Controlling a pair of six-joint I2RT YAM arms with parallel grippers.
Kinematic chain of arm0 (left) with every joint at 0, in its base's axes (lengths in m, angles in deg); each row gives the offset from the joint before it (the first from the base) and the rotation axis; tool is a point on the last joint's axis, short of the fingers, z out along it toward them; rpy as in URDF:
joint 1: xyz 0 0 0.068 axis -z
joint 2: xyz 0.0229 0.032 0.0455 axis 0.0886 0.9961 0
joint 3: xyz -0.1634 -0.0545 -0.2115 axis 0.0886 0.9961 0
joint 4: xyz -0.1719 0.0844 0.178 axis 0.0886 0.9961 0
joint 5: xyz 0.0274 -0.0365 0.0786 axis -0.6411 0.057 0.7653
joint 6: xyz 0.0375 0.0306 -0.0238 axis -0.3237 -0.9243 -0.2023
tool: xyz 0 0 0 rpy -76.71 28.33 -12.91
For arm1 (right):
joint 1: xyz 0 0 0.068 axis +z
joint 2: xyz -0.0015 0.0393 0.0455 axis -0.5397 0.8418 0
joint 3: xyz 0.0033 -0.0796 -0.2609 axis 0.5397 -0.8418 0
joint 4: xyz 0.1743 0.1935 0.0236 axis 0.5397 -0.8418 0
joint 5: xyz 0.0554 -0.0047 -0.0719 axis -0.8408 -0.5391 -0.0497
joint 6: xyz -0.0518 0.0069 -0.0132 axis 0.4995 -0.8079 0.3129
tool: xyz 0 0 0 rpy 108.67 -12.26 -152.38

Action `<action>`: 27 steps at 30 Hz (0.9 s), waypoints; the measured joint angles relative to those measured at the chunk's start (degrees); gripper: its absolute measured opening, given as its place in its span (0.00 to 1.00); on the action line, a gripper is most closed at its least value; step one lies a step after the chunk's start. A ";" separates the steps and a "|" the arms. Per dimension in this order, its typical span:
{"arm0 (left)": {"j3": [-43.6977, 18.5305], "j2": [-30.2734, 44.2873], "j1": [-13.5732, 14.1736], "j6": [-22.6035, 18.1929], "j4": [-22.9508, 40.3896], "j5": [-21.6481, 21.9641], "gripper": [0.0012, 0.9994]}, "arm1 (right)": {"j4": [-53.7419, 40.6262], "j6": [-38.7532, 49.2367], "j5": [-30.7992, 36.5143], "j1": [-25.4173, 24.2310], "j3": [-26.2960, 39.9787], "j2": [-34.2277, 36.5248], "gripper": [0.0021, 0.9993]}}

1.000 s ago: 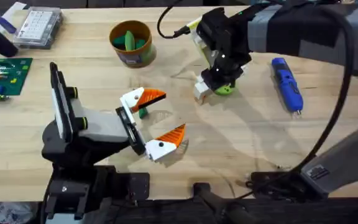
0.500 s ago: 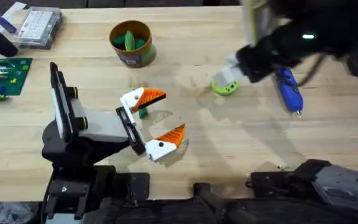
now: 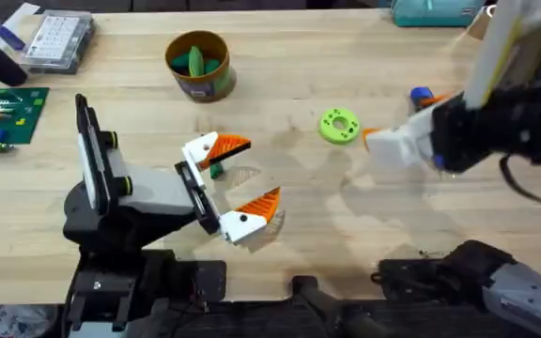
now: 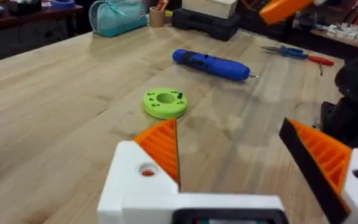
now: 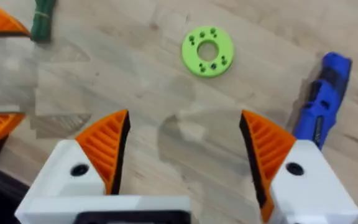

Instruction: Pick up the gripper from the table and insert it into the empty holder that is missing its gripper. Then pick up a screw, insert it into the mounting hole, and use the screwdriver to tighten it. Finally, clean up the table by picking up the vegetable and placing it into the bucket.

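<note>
A small dark-green vegetable (image 3: 216, 169) (image 5: 42, 22) lies on the table just inside the upper finger of my left gripper (image 3: 238, 180) (image 4: 241, 155), which is open with nothing in it. The yellow-orange bucket (image 3: 197, 66) stands at the back with a green piece inside. My right gripper (image 3: 369, 141) (image 5: 185, 149) hovers open with nothing between its pads, just right of the lime-green disc (image 3: 339, 126) (image 4: 165, 102) (image 5: 207, 51). The blue screwdriver (image 4: 210, 64) (image 5: 325, 99) lies beyond the disc, mostly hidden under the right arm in the overhead view. The loose gripper and holder are out of view; the screw stands in one of the disc's holes.
A clear compartment box (image 3: 56, 39) and a green circuit board (image 3: 6, 115) sit at the far left. A teal pouch (image 3: 435, 11) is at the back right. Hand tools (image 4: 297, 54) lie past the screwdriver. Bare wood lies between the two grippers.
The right arm has drawn away from the lime-green disc to the right, uncovering it and now covering most of the screwdriver. The left arm has not moved.
</note>
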 joint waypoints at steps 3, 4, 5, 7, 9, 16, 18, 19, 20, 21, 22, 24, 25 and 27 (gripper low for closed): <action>0.00 0.00 0.00 0.01 0.00 0.01 0.99 | -0.05 -0.10 -1.88 -0.50 -4.29 -1.36 1.00; 0.00 0.00 0.00 0.00 0.00 0.01 0.99 | -0.13 0.06 -2.36 -0.51 -5.52 -1.52 1.00; 0.00 0.01 0.00 -0.01 0.00 0.01 0.99 | -0.11 0.34 -2.76 -0.51 -6.67 -1.54 1.00; 0.00 0.00 0.00 0.00 0.00 0.00 0.99 | 0.36 1.22 -3.45 -0.51 -8.58 -1.44 1.00; 0.00 0.01 0.00 0.01 0.00 -0.01 0.99 | 4.53 3.08 -4.12 -0.51 -10.56 0.40 1.00; 0.00 0.01 0.00 0.01 0.00 -0.01 0.99 | 11.80 6.03 -4.16 -0.51 -10.88 8.70 1.00; 0.00 0.01 0.00 0.01 0.00 -0.01 0.99 | 12.27 6.58 -4.18 -0.51 -10.91 11.98 1.00; 0.00 0.01 0.00 0.01 0.00 -0.01 0.99 | 12.63 6.98 -4.18 -0.51 -10.99 13.76 1.00; 0.00 0.00 0.00 0.00 0.00 -0.01 0.99 | 13.16 7.35 -4.18 -0.51 -11.06 15.38 1.00; 0.00 0.00 0.00 0.01 0.00 -0.01 0.99 | 13.73 7.65 -4.18 -0.52 -11.10 16.86 1.00; 0.00 0.00 0.00 0.01 0.00 -0.01 0.99 | 14.37 7.92 -4.17 -0.53 -11.14 18.24 1.00; 0.00 0.01 0.00 0.01 0.00 -0.01 0.99 | 16.33 8.41 -4.12 -0.61 -11.18 20.72 1.00; 0.00 0.02 0.00 0.01 -0.01 -0.01 0.99 | 17.23 8.51 -4.06 -0.69 -11.18 21.84 1.00; 0.00 0.00 0.00 0.01 0.00 -0.01 0.99 | 18.68 8.68 -3.88 -1.05 -11.20 23.70 1.00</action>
